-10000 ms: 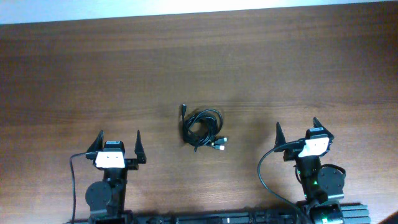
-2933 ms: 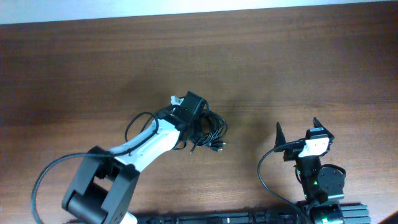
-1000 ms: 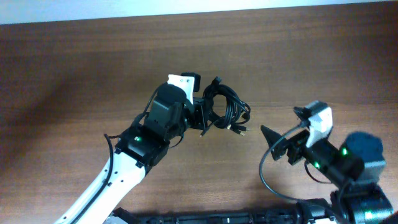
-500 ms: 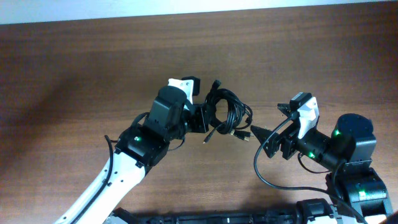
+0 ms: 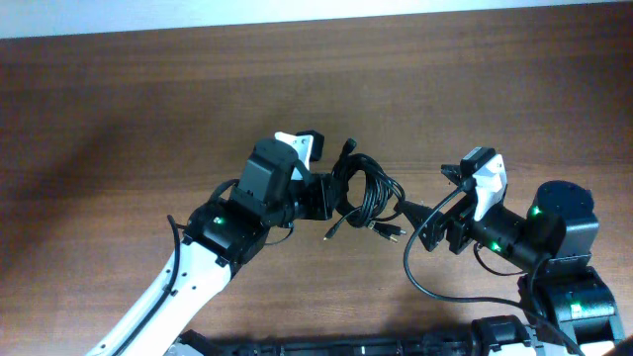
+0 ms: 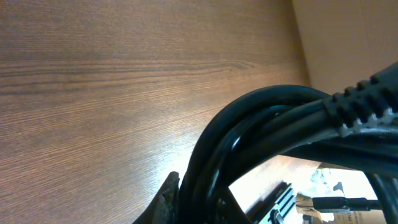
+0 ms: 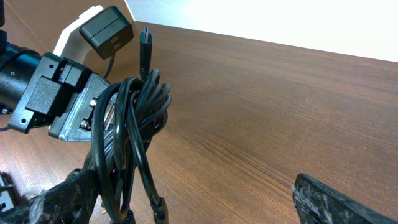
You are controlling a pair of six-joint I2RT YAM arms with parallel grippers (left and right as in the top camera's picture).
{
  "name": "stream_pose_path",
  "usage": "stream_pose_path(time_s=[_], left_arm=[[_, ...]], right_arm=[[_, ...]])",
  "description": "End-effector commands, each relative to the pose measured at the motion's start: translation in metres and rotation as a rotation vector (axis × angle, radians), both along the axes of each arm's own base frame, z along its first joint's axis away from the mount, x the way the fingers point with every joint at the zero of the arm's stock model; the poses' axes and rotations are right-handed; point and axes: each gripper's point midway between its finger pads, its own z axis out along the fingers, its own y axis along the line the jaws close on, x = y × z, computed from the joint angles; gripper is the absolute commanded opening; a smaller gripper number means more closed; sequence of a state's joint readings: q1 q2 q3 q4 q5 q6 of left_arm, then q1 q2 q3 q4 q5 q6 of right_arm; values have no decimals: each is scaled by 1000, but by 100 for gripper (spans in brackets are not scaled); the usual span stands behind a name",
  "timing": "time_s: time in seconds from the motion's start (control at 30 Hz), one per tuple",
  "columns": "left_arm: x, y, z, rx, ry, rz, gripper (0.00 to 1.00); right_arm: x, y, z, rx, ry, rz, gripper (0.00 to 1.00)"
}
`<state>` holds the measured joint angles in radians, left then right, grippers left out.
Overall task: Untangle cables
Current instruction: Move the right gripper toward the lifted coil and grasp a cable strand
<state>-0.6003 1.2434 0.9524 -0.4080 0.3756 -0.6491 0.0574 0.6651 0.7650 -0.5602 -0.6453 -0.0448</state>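
The cables (image 5: pixel 374 190) are a coiled black bundle held off the table, with plug ends dangling below and one plug pointing up. My left gripper (image 5: pixel 334 196) is shut on the bundle's left side. In the left wrist view the cables (image 6: pixel 261 124) fill the lower right, pinched in the left gripper (image 6: pixel 205 208). My right gripper (image 5: pixel 425 191) stands open just right of the bundle. In the right wrist view the cables (image 7: pixel 134 118) hang from the left gripper (image 7: pixel 78 112); the open right gripper (image 7: pixel 193 205) has its left finger (image 7: pixel 56 199) against the lower loops.
The brown wooden table (image 5: pixel 148 99) runs back to a white wall strip along the far edge. A black rail (image 5: pixel 346 346) carrying the arm bases lines the front edge. The right arm's own thick black wire (image 5: pixel 415 282) loops beside its base.
The left gripper has carried the bundle slightly right and up off the table. The right arm swung in to the left, bringing its open fingers up to the bundle.
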Motion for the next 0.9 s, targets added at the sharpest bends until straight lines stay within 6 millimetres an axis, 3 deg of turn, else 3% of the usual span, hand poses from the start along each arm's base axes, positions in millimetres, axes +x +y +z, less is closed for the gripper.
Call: stream_pose_path(time_s=[0.0, 0.17, 0.33, 0.53, 0.87], left_arm=[[-10, -11, 19, -47, -22, -50, 0], [-18, -21, 21, -49, -42, -83, 0], [-20, -22, 20, -38, -55, -101, 0], [-21, -22, 19, -23, -73, -119, 0], [-30, -28, 22, -44, -84, -198, 0]], right_arm=[[1, -2, 10, -5, -32, -7, 98], [4, -8, 7, -23, -22, -44, 98], [5, -10, 5, -31, -17, -60, 98], [12, -28, -8, -67, 42, -183, 98], [14, -35, -11, -74, 53, -227, 98]])
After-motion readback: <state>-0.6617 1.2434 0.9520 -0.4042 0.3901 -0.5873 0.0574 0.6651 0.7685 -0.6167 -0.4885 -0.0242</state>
